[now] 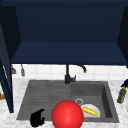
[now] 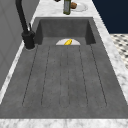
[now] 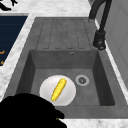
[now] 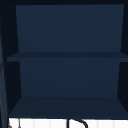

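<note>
My left hand (image 1: 37,118) floats at the sink's front left corner, over the draining board (image 1: 42,97), fingers loosely bent and holding nothing; in the right side view the left hand (image 3: 5,5) shows at the far top left. My right hand (image 1: 125,83) sits at the top of a green bottle (image 1: 121,95) on the counter right of the sink, and the right hand (image 3: 27,110) looms as a dark mass at the bottom left of the right side view. A red ball (image 1: 67,115) hangs at the sink's front edge. In the basin a corn cob (image 3: 59,89) lies on a white plate (image 3: 70,96).
A black tap (image 1: 68,75) stands behind the sink. The open dark blue wall cabinet (image 4: 67,80) hangs above, with its door (image 1: 6,82) swung out at the left. Beyond the bottle (image 2: 67,6), a second plate (image 2: 81,7) carries a brown item (image 2: 73,5).
</note>
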Robot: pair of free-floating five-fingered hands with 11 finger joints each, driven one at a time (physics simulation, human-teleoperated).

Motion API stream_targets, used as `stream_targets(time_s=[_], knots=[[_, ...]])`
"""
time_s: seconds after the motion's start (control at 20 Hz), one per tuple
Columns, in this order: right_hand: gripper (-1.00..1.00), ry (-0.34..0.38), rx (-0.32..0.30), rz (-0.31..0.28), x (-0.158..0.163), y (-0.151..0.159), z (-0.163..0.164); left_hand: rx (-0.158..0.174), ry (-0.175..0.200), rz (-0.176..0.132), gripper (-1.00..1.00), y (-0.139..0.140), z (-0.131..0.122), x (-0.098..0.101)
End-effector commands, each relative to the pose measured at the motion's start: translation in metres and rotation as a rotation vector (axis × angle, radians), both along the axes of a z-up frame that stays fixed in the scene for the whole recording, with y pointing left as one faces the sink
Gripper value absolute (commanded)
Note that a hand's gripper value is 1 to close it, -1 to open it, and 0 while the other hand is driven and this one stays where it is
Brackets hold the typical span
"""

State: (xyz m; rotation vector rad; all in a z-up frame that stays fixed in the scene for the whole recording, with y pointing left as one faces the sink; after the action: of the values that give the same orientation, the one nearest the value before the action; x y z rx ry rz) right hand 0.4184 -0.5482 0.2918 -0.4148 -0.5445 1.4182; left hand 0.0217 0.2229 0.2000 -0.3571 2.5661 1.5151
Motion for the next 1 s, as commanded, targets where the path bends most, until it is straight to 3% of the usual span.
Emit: stream_targets(time_s=[0.0,0.3,0.95], knots=[[-1.0,0.0,-0.048,0.0,-0.002,0.006,0.019,0.0,0.0,0.0,0.0,0.0,0.0,0.0],[-1.0,0.013,-0.076,-0.01,-0.003,0.018,0.039,0.0,0.0,0.0,0.0,0.0,0.0,0.0],[-1.0,-0.085,-0.045,-0.033,-0.026,0.031,0.038,0.0,0.0,0.0,0.0,0.0,0.0,0.0]])
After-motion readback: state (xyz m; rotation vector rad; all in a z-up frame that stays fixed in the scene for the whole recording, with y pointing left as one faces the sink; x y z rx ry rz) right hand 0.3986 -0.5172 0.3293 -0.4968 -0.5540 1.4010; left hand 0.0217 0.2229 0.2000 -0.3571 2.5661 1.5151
